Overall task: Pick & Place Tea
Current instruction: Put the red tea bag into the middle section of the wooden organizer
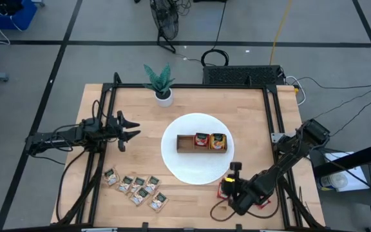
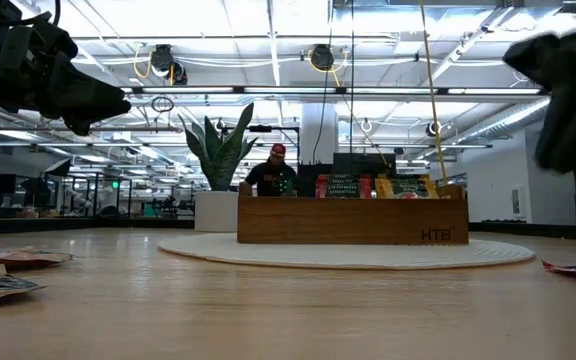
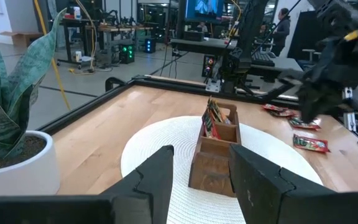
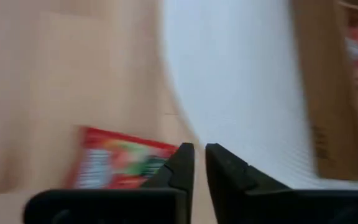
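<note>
The white round mat (image 1: 185,164) is the landmark; the wooden tray (image 1: 187,144) lies in its middle and already holds red and orange tea sachets (image 1: 210,140). The left gripper (image 1: 133,129) waits beside the mat with jaws partly open and empty. The right gripper (image 4: 199,163) hangs just off the mat's edge, jaws almost together, holding nothing. A red sachet (image 4: 120,167) lies near them; they may close beside it and only push it
</note>
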Robot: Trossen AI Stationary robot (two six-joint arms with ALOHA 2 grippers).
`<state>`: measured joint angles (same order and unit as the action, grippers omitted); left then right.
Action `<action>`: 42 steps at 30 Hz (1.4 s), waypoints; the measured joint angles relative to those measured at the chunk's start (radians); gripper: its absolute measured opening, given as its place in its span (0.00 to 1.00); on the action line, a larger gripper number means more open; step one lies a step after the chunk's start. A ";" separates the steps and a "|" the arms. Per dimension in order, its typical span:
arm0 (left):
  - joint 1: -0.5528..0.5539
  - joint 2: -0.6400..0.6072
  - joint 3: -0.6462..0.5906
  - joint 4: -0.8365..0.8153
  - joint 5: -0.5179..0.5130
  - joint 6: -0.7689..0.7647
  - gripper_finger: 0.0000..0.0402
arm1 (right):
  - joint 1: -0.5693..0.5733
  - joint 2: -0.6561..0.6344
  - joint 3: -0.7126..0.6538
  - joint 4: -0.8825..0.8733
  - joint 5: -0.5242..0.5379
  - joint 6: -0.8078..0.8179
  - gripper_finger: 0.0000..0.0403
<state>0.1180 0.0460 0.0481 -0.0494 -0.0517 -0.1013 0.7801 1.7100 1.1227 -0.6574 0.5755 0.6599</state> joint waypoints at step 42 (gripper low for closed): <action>0.000 0.000 0.000 0.000 0.000 0.000 0.39 | -0.028 0.241 0.065 0.078 -0.370 0.212 0.39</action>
<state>0.1181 0.0457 0.0479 -0.0498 -0.0517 -0.1014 0.7526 1.9506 1.1881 -0.5793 0.2050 0.8718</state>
